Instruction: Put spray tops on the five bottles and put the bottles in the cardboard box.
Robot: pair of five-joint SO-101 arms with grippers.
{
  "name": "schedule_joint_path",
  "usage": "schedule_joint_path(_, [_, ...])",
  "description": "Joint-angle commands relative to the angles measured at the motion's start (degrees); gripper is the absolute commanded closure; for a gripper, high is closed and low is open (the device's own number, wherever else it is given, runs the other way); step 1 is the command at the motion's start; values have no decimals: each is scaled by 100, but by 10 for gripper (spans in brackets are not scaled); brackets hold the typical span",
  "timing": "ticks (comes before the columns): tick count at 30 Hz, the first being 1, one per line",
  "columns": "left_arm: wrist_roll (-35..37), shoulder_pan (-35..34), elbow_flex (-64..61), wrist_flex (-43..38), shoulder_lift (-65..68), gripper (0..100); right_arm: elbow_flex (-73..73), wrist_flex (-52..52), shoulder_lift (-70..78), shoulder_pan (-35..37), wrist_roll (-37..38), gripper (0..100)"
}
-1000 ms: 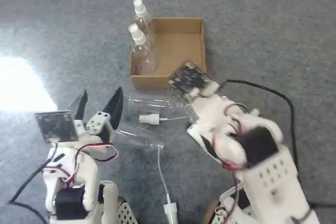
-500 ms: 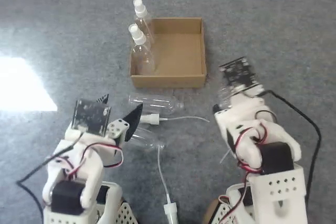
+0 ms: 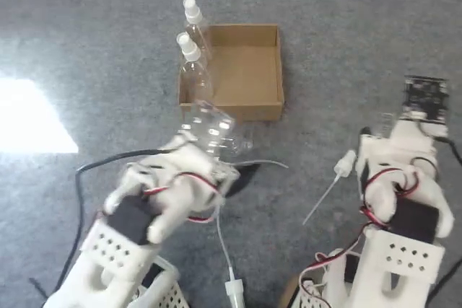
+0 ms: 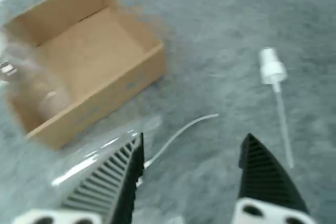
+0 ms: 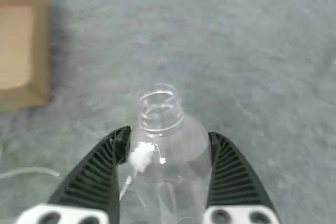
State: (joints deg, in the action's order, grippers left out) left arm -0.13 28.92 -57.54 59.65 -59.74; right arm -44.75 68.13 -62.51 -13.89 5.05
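A spray top (image 3: pixel 234 292) is seen at the near edge of the counter (image 3: pixel 86 55), between the two arm bases, its tube run toward the middle. The left pincer (image 4: pixel 194 140) is held wide open, low over the middle of the counter, with nothing gripped between its fingers (image 4: pixel 118 182). A thin curved tube (image 4: pixel 178 134) is seen on the counter ahead of the fingertips. A lying bottle (image 4: pixel 94 158), clear and on its side, is placed just beside one finger; whether it is touched cannot be told. In the high view it is seen at the left arm's end, just short of the box's near wall.

The right pincer (image 5: pixel 169 135) is closed on an open bottle (image 5: pixel 168 150), which is gripped by the body on both sides, its uncapped neck pointed away from the wrist. It is held at the right side of the counter, well apart from the box. Something white is seen through the bottle's wall. A second spray top (image 3: pixel 346 164) is found just beside the right arm, on its inner side, its tube slanted back toward the near edge.

The cardboard box (image 3: pixel 268 70) is set at the far middle, open at the top. A near capped bottle (image 3: pixel 196 77) is stood inside at the near-left corner, and a far capped bottle (image 3: pixel 199 34) is stood behind it along the same wall, both with white spray tops fitted.
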Motion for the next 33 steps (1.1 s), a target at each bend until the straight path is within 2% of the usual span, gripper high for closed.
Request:
schedule_joint_path(1, [220, 695, -154, -774, 730, 721, 448, -145, -145, -593, -158, 943])
schedule_joint_path(6, [545, 1327, -180, -1741, 2101, 721, 448, -145, -154, -725, -167, 943])
schedule_joint_path(10, [738, 1679, 163, -2163, 3244, 721, 440, -136, -400, -725, -167, 943])
schedule_joint_path(15, [738, 1881, 892, -2189, 4624, 724, 396, -40, -813, -725, -167, 943])
schedule_joint_path(19, [730, 1987, 1473, -2092, 5380, 795, 396, -4, -892, -716, -167, 943])
schedule_joint_path(23, [730, 2092, 1956, -1732, 5679, 833, 396, -4, -892, -725, -149, 943])
schedule_joint_path(33, [703, 2418, 2088, -1741, 5873, 834, 396, -4, -892, -725, -141, 943])
